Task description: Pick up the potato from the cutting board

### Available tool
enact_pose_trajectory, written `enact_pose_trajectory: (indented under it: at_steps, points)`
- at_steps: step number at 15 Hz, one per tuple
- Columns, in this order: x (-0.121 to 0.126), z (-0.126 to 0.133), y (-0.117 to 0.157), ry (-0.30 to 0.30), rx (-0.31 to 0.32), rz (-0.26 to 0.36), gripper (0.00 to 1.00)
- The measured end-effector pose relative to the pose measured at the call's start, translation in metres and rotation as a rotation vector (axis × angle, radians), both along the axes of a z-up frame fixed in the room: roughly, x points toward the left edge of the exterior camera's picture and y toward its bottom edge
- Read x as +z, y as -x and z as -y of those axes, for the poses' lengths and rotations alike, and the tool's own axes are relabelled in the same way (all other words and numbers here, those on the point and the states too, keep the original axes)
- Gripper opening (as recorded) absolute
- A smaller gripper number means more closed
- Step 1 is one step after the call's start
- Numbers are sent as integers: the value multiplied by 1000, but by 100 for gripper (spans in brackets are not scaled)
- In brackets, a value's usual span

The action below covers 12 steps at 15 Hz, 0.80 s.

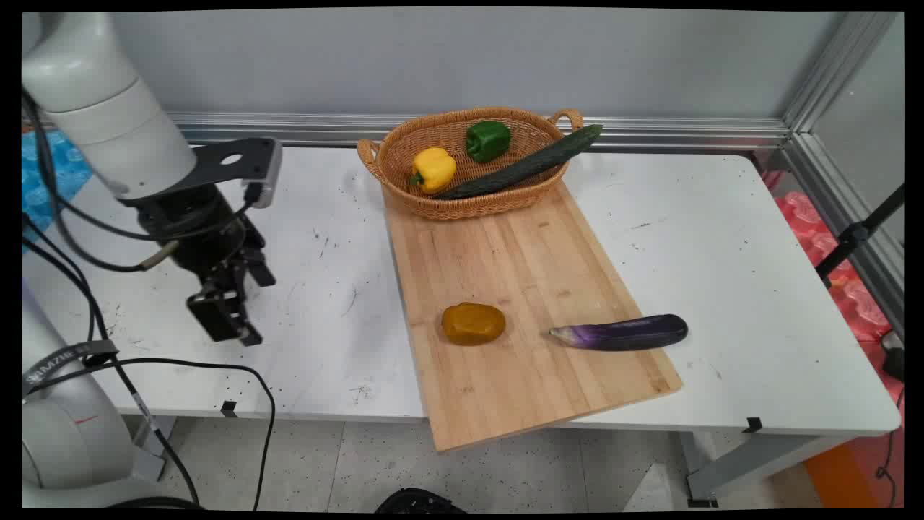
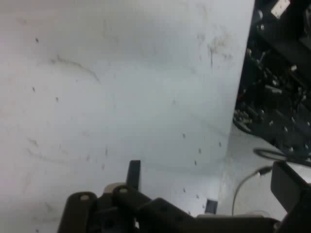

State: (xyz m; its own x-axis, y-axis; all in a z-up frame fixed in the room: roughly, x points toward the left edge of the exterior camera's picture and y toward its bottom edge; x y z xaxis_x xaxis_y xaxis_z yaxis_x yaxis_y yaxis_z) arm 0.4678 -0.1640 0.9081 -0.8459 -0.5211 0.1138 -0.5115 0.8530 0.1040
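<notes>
Over the bare left part of the white table (image 1: 325,303), the gripper (image 1: 225,321) hangs well apart from every item; it is fully open. A brownish lump (image 1: 473,323) and an eggplant (image 1: 621,334) lie on the cutting board (image 1: 505,245). The basket (image 1: 404,148) holds a yellow pepper (image 1: 433,170), a green pepper (image 1: 488,140) and a cucumber (image 1: 523,166).

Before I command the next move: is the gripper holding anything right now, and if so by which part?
Nothing is held. The gripper hangs over bare table at the left, apart from the cutting board and its vegetables.

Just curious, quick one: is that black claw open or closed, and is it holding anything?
Gripper: holds nothing; fully open.
</notes>
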Motion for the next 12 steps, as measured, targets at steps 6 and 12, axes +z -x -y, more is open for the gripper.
enact_pose_trajectory:
  at_steps: [6, 12]
  points:
    - [-3, 38, 40, 88, 5, -58, 100]
    - [-16, 66, 97, 175, -15, -120, 100]
